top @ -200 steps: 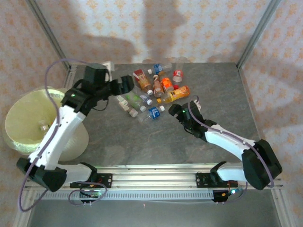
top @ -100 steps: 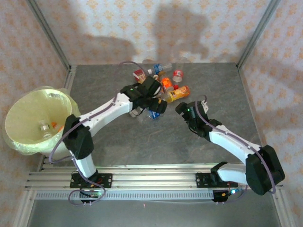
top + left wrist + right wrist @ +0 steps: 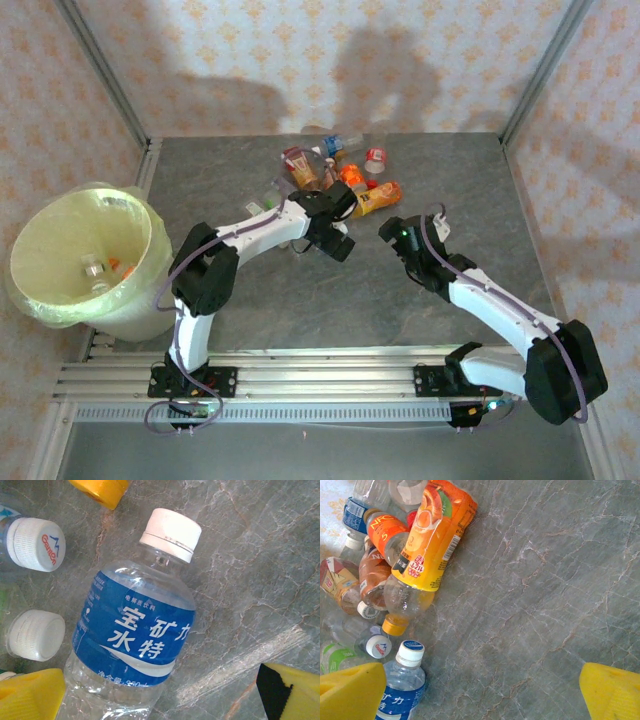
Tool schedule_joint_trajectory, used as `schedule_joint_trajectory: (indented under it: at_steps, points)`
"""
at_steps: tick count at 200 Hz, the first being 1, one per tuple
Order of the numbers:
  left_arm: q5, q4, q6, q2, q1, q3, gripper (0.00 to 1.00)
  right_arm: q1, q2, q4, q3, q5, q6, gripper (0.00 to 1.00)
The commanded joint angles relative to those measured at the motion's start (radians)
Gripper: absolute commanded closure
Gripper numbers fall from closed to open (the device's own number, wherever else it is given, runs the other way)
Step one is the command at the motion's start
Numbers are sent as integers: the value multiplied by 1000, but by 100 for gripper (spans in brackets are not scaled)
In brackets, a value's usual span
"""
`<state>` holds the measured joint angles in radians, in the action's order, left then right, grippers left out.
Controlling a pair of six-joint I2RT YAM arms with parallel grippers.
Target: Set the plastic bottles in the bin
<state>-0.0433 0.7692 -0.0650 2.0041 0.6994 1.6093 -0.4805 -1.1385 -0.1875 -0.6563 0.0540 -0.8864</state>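
Observation:
A pile of plastic bottles [image 3: 322, 170] lies at the back middle of the table. My left gripper [image 3: 337, 240] hangs open over its near edge. In the left wrist view a clear bottle with a blue label [image 3: 134, 630] and white cap lies flat between the yellow fingertips [image 3: 31, 695], close to the left one; my left gripper [image 3: 160, 700] is not touching it. My right gripper [image 3: 393, 232] is open just right of the pile, and my right gripper [image 3: 482, 695] has bare table between its pads. The orange-labelled bottle [image 3: 434, 537] and the blue one [image 3: 402, 687] lie to its left.
The bin [image 3: 40, 225], lined with a yellow-green bag, stands off the table's left edge with a couple of bottles [image 3: 96, 268] at its bottom. Metal frame posts [image 3: 105, 70] rise at the back corners. The grey stone table [image 3: 300, 300] lies open in front of the pile.
My left arm swung from beside the bin to the right and stretched out to the pile, ending over the blue-labelled bottle. My right gripper drifted slightly right.

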Motion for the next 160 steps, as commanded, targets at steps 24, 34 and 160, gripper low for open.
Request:
schedule_joint_trajectory:
  at_steps: [24, 34, 160]
  points:
    - [-6, 19, 13, 41, -8, 6, 1, 5, 8, -20, 0, 18, 22, 1]
    - [-33, 10, 6, 34, -6, 3, 2, 5, 8, -21, 0, 17, 25, 1]
    - [107, -21, -117, 172, 9, 67, 20, 6, 36, -34, 18, 33, 37, 1]
